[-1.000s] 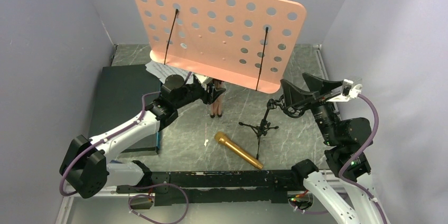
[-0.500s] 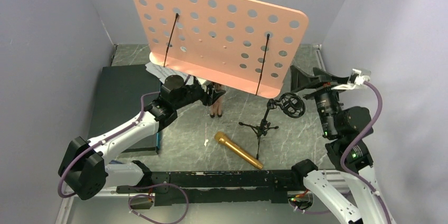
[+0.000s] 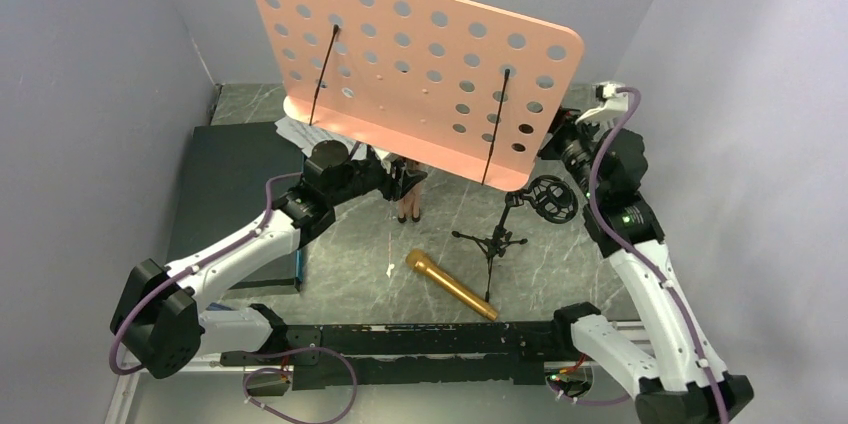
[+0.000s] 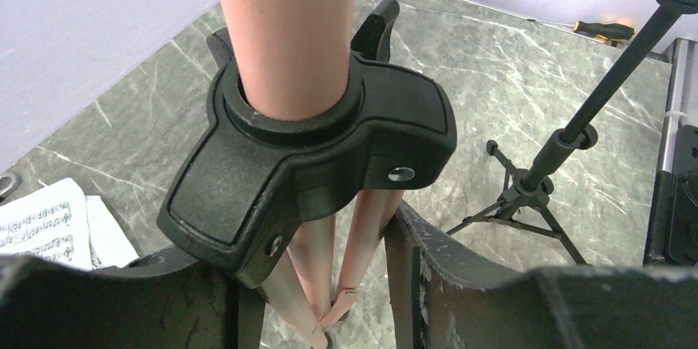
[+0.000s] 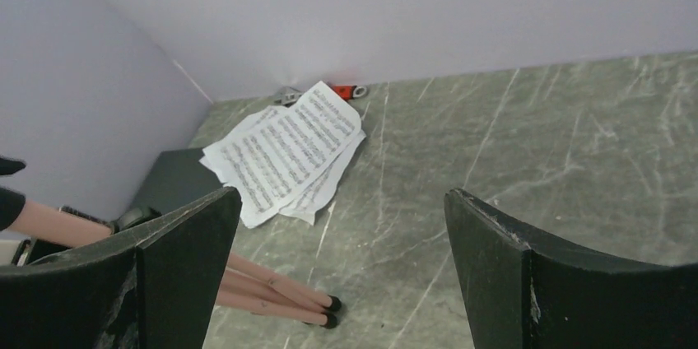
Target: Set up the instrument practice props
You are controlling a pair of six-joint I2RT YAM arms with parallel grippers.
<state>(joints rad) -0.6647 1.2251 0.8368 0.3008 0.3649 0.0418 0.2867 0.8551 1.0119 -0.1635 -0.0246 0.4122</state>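
At the left of the top view lay a dark case [image 3: 225, 189], with white sheet-music pages [image 3: 298, 132] at its upper right corner. Toward centre, the left gripper [image 3: 402, 180] pinched the folded legs of the pink music stand [image 3: 410, 54], which stood upright. Lower lay the gold microphone [image 3: 450, 285], beside the standing black mic stand [image 3: 492, 239]. At the right, the right gripper [image 5: 342, 194] hung empty, fingers spread wide.

The pink perforated music stand [image 3: 410, 64] stands upright mid-surface with legs folded together, white sheet-music pages [image 5: 284, 151] lie fanned far left, and the gold microphone [image 3: 450, 285] lies flat near, beside the upright black tripod mic stand [image 3: 492, 239].
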